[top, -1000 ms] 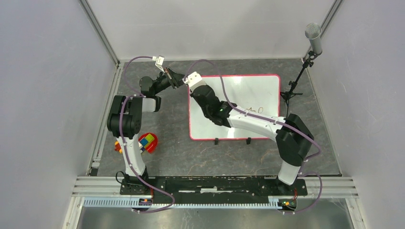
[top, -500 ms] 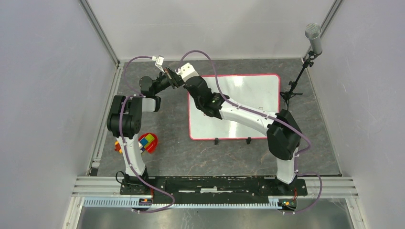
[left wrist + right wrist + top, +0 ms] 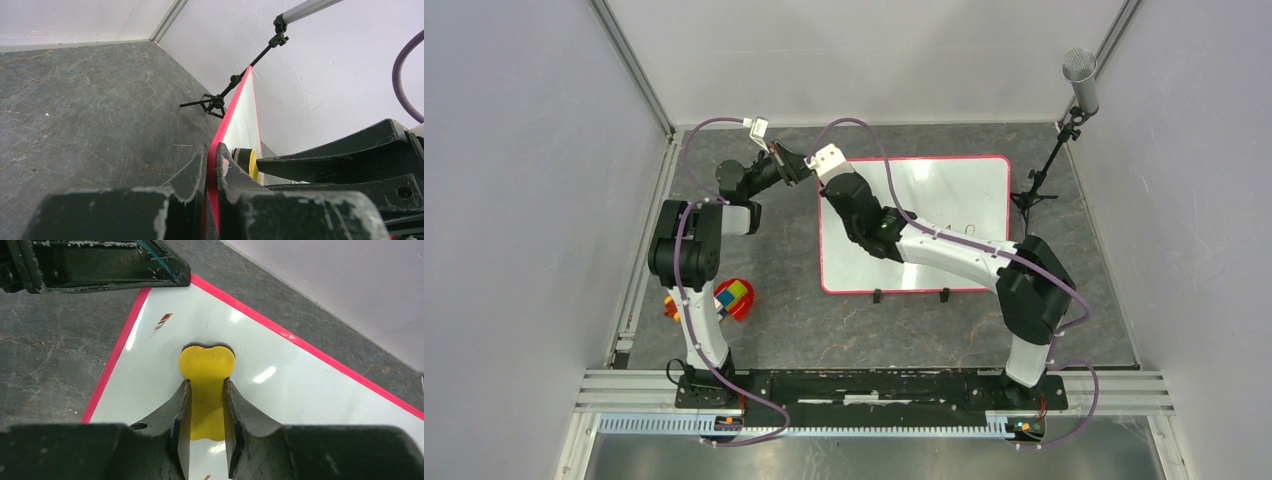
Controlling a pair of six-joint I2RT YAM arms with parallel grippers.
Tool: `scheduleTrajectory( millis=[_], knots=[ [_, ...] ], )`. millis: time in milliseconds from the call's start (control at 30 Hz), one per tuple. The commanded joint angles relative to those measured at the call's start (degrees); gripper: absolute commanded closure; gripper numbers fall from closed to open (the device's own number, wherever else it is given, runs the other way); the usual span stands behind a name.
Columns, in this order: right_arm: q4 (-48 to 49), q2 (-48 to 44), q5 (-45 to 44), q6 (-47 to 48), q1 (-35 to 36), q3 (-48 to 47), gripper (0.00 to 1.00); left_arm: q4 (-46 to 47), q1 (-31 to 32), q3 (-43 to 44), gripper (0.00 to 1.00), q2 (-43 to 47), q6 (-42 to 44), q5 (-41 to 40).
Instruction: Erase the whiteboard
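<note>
Whiteboard lies flat on the bench, centre-right of the top view. Left tool is clamped on its upper-left corner. Right tool pinches a yellow eraser, pressed to the board right there.

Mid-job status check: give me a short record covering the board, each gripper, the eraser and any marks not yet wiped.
board: whiteboard, red-pink frame, in front of both arms
left gripper: fingers shut on the whiteboard's edge by its far left corner
right gripper: fingers shut on a yellow eraser
eraser position: at the board surface, near that same corner
marks not yet wiped: red smear just beside the eraser; dark writing mid-board, next to the right arm
</note>
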State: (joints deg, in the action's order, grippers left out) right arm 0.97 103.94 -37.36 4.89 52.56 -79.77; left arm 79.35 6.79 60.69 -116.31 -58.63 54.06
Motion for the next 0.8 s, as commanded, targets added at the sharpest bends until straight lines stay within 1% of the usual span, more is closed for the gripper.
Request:
scheduleTrajectory(
  millis=[0, 200, 333, 467, 633, 767],
  knots=[
    [-4.0, 0.3, -0.9, 1.2, -1.8, -1.8, 0.81, 1.4, 0.5, 0.2, 0.98, 3.0, 3.4, 1.1],
    [-6.0, 7.4, 1.1, 1.8, 0.7, -12.0, 0.81, 0.9, 0.6, 0.4, 0.98, 3.1, 3.9, 1.1],
    [-6.1, 9.4, 2.9, 0.9, 1.5, -13.6, 0.81, 0.5, 0.6, 0.4, 0.98, 3.2, 4.3, 1.1],
    [-5.9, 8.1, 2.8, 0.2, 1.6, -9.4, 0.81, 0.3, 0.7, 0.4, 0.98, 3.3, 4.5, 1.1],
    [-1.9, 1.4, -2.1, 1.6, 1.2, 3.9, 0.81, -0.2, 0.7, 0.1, 0.98, 3.6, 4.9, 1.0],
    [-2.3, -2.2, -4.2, 0.9, -0.7, 9.1, 0.81, -0.4, 0.7, 0.0, 0.98, 3.7, 5.2, 0.7]
  ],
)
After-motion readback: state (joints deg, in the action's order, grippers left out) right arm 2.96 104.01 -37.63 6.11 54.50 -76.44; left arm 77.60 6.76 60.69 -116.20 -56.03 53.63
